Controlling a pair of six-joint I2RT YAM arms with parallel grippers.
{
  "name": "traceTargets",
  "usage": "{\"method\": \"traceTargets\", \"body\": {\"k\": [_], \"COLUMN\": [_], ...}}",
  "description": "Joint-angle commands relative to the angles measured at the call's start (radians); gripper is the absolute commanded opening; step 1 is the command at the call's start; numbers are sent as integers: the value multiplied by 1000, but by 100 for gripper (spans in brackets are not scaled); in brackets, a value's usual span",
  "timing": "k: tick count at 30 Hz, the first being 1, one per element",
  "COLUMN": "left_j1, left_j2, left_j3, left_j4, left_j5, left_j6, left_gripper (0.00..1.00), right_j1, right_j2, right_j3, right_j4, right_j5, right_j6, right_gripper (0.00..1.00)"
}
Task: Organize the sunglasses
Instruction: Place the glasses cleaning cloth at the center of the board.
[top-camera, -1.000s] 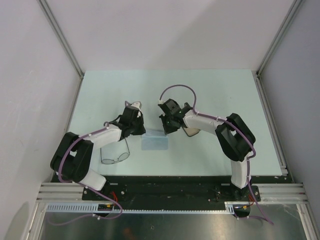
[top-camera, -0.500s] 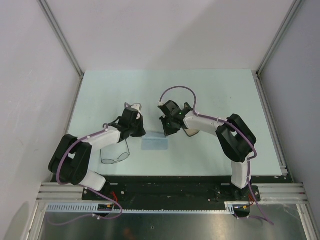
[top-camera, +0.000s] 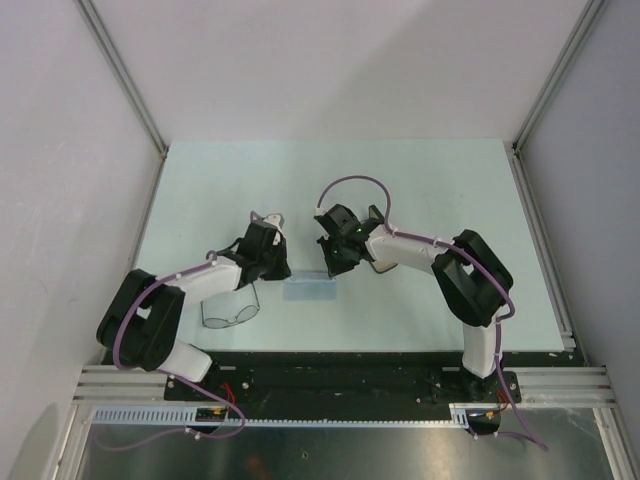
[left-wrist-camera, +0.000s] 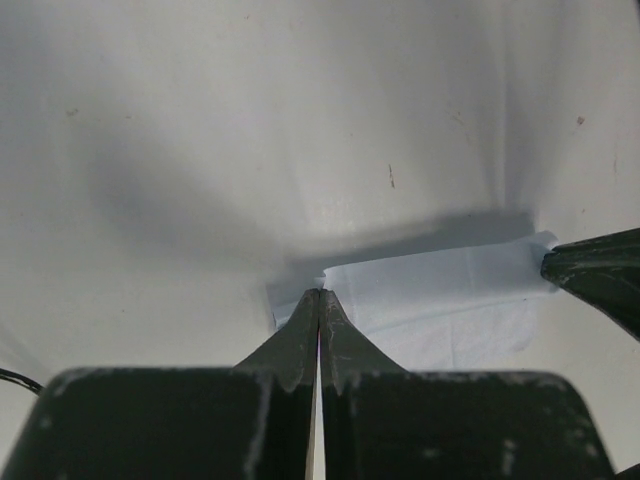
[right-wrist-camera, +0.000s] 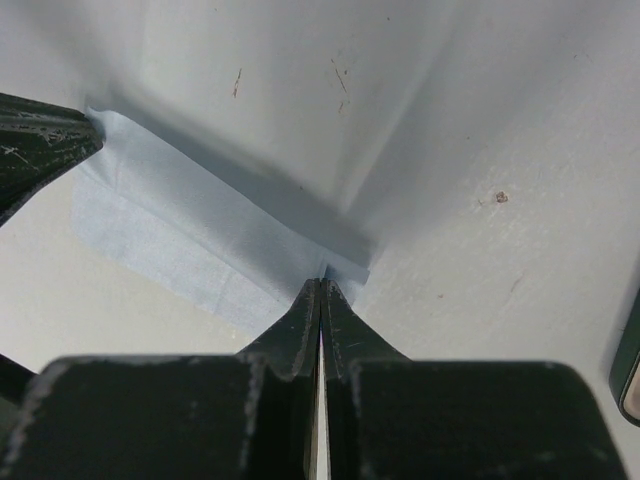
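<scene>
While the left gripper (left-wrist-camera: 320, 298) and right gripper (right-wrist-camera: 321, 285) each pinched a corner of the cloth (left-wrist-camera: 440, 300), folding it seemed underway; next, both corners needed carrying across evenly

Top view: sunglasses (top-camera: 232, 314) are tiny, the temples too thin to trace, and the upper part runs under the left arm (top-camera: 200, 282). Case (top-camera: 379, 264) is mostly hidden under the right arm (top-camera: 415, 248); the right wrist view shows only a sliver at its right edge. Cloth (top-camera: 309, 290): far corners are covered by the left gripper (top-camera: 287, 270) and right gripper (top-camera: 331, 268). In each wrist view the opposite gripper is cut off by the frame edge.
</scene>
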Motion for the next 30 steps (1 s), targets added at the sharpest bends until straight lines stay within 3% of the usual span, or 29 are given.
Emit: {"method": "traceTargets", "body": {"k": [1, 19, 25, 26, 30], "left_j1": [-9, -15, -15, -15, -18], "left_j2": [-44, -72, -86, -89, -118], "left_j3": [-11, -53, -59, -59, -63], "left_j4": [7, 8, 7, 7, 7], "left_j5": [12, 14, 20, 19, 22], "left_j6": [12, -3, -6, -6, -6], "left_gripper": [0, 2, 20, 26, 33], "right_j1": [4, 11, 12, 14, 15], "right_j2": [-53, -36, -34, -37, -62], "right_j3": [-2, -5, -5, -7, -5], "right_j4": [-13, -32, -49, -54, -54], "right_j5": [18, -13, -16, -15, -13], "right_j6": [12, 34, 26, 25, 22], "right_gripper": [0, 5, 14, 20, 28]}}
